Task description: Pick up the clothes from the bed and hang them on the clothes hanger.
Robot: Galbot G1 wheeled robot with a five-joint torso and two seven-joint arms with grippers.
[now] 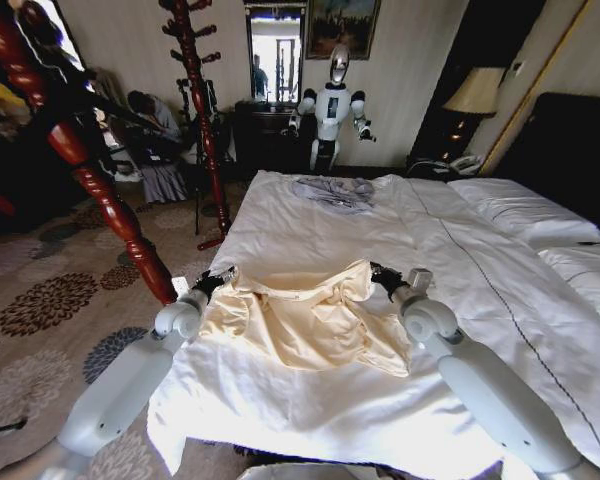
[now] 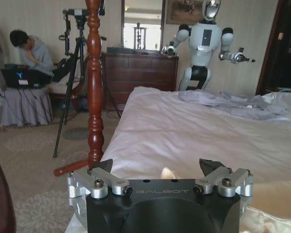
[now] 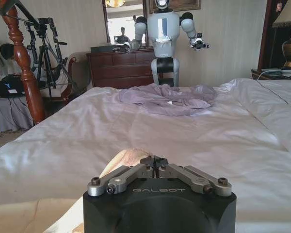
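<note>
The clothes (image 1: 302, 322), a pale cream-yellow garment, lie spread on the near part of the bed (image 1: 500, 300). My left gripper (image 1: 214, 283) sits at the garment's left shoulder. In the left wrist view the left gripper (image 2: 159, 170) is open, with a tip of cream fabric (image 2: 168, 173) between the fingers. My right gripper (image 1: 383, 277) is at the garment's right shoulder. In the right wrist view the right gripper (image 3: 155, 162) is shut, pinching a raised fold of the clothes (image 3: 127, 158). The clothes hanger is the reddish-brown wooden coat stand on my left.
A smaller grey-blue garment (image 1: 332, 190) lies at the far end of the bed. A reddish-brown wooden coat stand (image 1: 105, 190) rises close on my left, off the bed's edge. Another robot (image 1: 332, 105) and a dresser stand by the far wall. Pillows (image 1: 525, 210) lie at right.
</note>
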